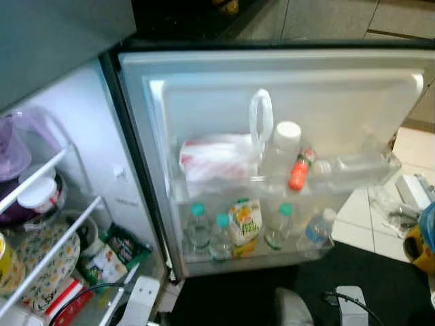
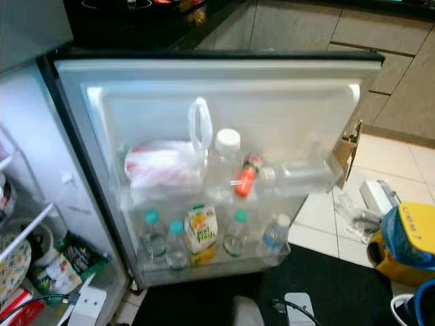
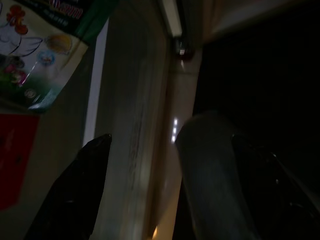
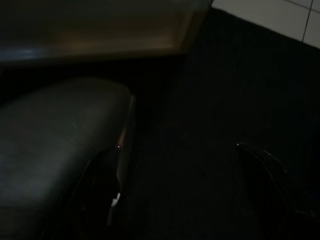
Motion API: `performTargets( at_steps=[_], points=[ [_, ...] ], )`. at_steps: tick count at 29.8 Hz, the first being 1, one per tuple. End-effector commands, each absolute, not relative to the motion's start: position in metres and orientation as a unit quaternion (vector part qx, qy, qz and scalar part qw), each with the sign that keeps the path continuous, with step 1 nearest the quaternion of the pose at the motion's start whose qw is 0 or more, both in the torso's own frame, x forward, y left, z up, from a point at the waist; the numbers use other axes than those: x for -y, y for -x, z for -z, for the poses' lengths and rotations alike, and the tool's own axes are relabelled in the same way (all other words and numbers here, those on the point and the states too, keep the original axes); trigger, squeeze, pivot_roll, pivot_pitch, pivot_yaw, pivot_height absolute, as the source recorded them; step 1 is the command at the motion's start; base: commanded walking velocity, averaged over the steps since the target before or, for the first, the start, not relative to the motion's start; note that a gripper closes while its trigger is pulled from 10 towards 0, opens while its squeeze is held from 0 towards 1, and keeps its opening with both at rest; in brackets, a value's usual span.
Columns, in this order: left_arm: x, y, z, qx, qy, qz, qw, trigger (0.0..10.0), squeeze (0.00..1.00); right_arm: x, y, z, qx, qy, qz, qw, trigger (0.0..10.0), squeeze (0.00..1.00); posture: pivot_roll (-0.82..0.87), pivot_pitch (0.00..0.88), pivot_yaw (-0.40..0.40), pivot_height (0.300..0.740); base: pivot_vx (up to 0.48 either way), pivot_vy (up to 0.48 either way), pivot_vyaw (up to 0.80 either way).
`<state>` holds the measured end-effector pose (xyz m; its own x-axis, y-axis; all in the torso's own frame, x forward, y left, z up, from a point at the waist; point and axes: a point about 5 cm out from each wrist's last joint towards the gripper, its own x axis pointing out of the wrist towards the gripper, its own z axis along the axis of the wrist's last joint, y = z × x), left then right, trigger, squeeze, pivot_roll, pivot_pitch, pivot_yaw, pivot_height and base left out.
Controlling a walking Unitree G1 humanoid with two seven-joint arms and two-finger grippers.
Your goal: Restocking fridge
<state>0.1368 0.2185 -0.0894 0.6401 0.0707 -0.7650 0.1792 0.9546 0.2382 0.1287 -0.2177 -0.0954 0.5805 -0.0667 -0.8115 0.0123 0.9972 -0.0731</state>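
- Fridge door (image 1: 204,75) stands open; its upper rack holds a jug (image 1: 262,125), a bag (image 1: 216,159) and a lying bottle (image 1: 353,166).
- Lower rack holds bottles (image 1: 198,227) and a carton (image 1: 246,224), so stocking looks well along.
- Left gripper (image 3: 150,170) and right gripper (image 4: 175,190) hang low, fingers apart, empty.
- Nothing is in hand; I judge another item must be fetched.
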Motion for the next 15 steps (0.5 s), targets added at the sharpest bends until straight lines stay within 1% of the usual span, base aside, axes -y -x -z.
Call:
performTargets(
  at_steps=[1,15],
  points=[
    [-0.2178,-0.1269,0.0939,-0.442,-0.147,0.035,0.884,10.0,0.00,0.2128,-0.1309,0.0952,-0.452,0.029,0.008,0.892,10.0,0.00,-0.04,0.001,-0.077,0.639,0.000,0.000,0.00],
    [-0.2177,-0.1313,0.0933,-0.443,-0.147,0.036,0.884,10.0,0.00,0.2136,-0.1330,0.0946,-0.452,0.033,0.005,0.891,10.0,0.00,-0.04,0.000,-0.079,0.692,0.000,0.000,0.00]
  ],
)
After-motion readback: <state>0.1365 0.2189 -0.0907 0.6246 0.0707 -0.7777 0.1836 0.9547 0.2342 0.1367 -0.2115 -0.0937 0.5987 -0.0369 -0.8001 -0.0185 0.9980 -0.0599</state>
